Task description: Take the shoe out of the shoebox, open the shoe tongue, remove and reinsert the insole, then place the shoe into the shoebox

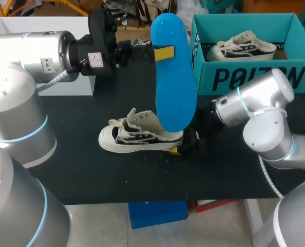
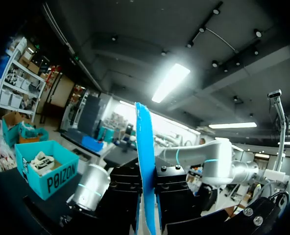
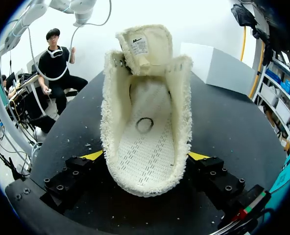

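Left gripper (image 1: pixel 163 53) is pinching the blue insole (image 1: pixel 174 87) upright above the sneaker (image 1: pixel 137 135). The right gripper (image 3: pixel 145 156) is clamping the sneaker's heel on the black table (image 1: pixel 80 170), tongue (image 3: pixel 146 46) folded open, teal shoebox (image 1: pixel 255 77) behind.

We see the white shoe (image 1: pixel 140 137) sitting on its sole, tongue open. The blue insole (image 1: pixel 174 77) stands up over its heel. The box (image 1: pixel 255 77) is open behind.

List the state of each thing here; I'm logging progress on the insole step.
insole: out of the shoe, held upright in the left jaws.
shoe: on the table, tongue open, insole out, heel gripped by the right jaws.
shoebox: open, second shoe inside.
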Controlling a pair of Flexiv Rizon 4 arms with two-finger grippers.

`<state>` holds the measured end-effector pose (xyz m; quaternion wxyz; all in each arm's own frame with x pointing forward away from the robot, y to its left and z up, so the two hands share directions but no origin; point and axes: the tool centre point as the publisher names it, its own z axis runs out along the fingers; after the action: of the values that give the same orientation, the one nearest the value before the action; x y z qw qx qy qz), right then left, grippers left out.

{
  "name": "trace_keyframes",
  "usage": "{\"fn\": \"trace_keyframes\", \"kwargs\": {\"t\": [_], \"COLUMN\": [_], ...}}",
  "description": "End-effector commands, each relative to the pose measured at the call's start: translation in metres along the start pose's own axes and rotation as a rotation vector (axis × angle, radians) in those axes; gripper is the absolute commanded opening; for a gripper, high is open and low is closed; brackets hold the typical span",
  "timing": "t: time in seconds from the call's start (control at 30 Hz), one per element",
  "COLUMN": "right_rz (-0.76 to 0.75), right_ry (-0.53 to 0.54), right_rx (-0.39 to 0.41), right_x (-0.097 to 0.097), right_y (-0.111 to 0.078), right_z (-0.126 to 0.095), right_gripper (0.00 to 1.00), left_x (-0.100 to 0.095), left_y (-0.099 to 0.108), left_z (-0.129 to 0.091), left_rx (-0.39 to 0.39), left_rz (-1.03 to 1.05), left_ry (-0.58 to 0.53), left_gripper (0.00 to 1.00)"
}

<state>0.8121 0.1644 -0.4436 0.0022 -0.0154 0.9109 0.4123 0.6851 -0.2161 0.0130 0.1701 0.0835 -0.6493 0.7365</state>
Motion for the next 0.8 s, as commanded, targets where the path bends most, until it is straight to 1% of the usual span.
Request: {"fn": "trace_keyframes", "kwargs": {"t": [0.03,0.1,0.17,0.27,0.4,0.5,0.57,0.8], "right_rz": [-0.039,-0.050,-0.063,-0.062,-0.038,-0.009,0.013,0.060], "right_ry": [0.061,0.066,0.083,0.069,0.033,-0.012,-0.037,-0.066], "right_rx": [0.198,0.267,0.364,0.494,0.623,0.689,0.720,0.787], "right_x": [-0.006,-0.007,-0.008,-0.008,-0.007,-0.005,-0.003,0.000], "right_y": [0.015,0.018,0.019,0.022,0.025,0.027,0.027,0.027], "right_z": [-0.018,-0.023,-0.025,-0.029,-0.031,-0.034,-0.035,-0.035], "right_gripper": [1.00,1.00,1.00,1.00,1.00,1.00,1.00,1.00], "left_x": [0.001,0.001,0.001,0.001,0.001,0.001,0.001,0.001], "left_y": [0.001,0.001,0.001,0.001,0.001,0.001,0.001,0.001], "left_z": [0.001,0.001,0.001,0.001,0.001,0.001,0.001,0.001], "left_rx": [0.000,0.000,0.000,0.000,0.000,0.000,0.000,0.000], "left_rz": [0.000,0.000,0.000,0.000,0.000,0.000,0.000,0.000], "left_ry": [-0.004,-0.004,-0.004,-0.004,-0.004,-0.004,-0.004,-0.004], "left_gripper": [0.00,0.00,0.00,0.00,0.00,0.00,0.00,0.00]}}
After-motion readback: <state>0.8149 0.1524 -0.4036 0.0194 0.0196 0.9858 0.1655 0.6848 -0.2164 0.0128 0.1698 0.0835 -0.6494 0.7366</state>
